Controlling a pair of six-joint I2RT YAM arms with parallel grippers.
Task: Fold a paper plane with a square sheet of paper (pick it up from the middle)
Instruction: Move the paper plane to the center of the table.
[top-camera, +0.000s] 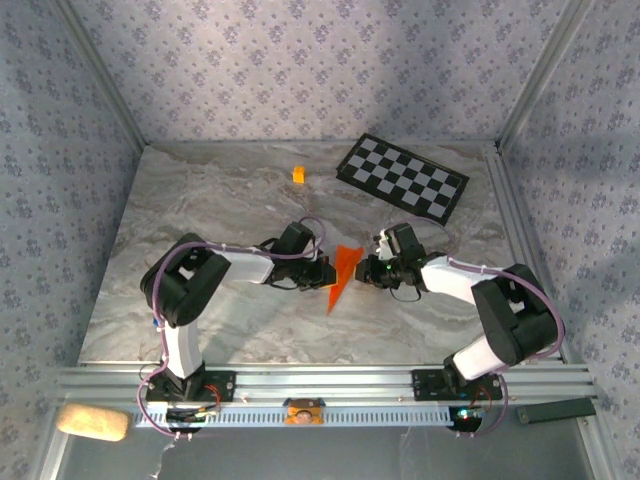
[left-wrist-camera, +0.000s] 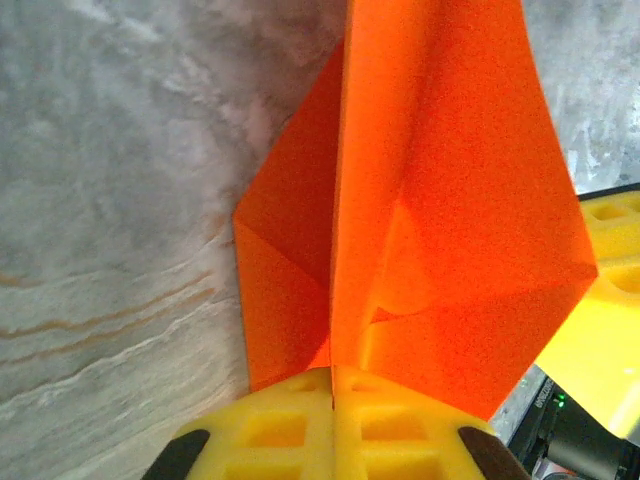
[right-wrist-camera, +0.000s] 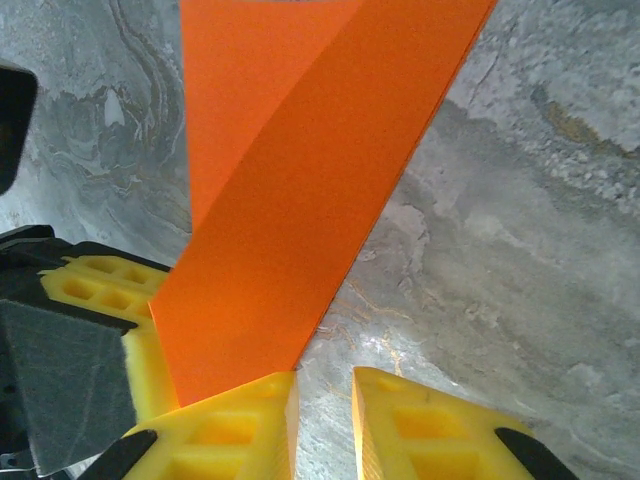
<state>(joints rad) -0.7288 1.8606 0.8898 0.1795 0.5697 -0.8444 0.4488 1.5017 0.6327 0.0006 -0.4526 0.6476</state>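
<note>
Couple of things to watch before you move.

Starting on the left: your left claw (left-wrist-camera: 333, 395) is clamped fully down on the orange paper (top-camera: 344, 268), biting right on the centre crease with the flaps splaying off to either side. That's a tiny bite on thin stock (basically just the fold line). Any sideways tug and I'd expect the sheet to slide out or crumple at the pinch.

The paper sits between the two claws, out in the middle of the marble table (top-camera: 200, 210). It's creased into a pointed shape with the tip aimed toward the arm bases. I can't tell from the overhead view whether that tip touches the table or hangs just off it. If it's touching, a push that way could buckle the nose.

Over on the right: your right claw (right-wrist-camera: 322, 388) is only slightly open and has nothing in it. You can see bare marble through the gap, and the paper's edge comes down onto one yellow finger (right-wrist-camera: 235, 425) rather than between the two. Close from there and I reckon you pinch air, or shove the flap sideways and put in a crooked crease. The claws are also very near each other, so a careless approach could knock fingers together and jolt the paper loose.
</note>
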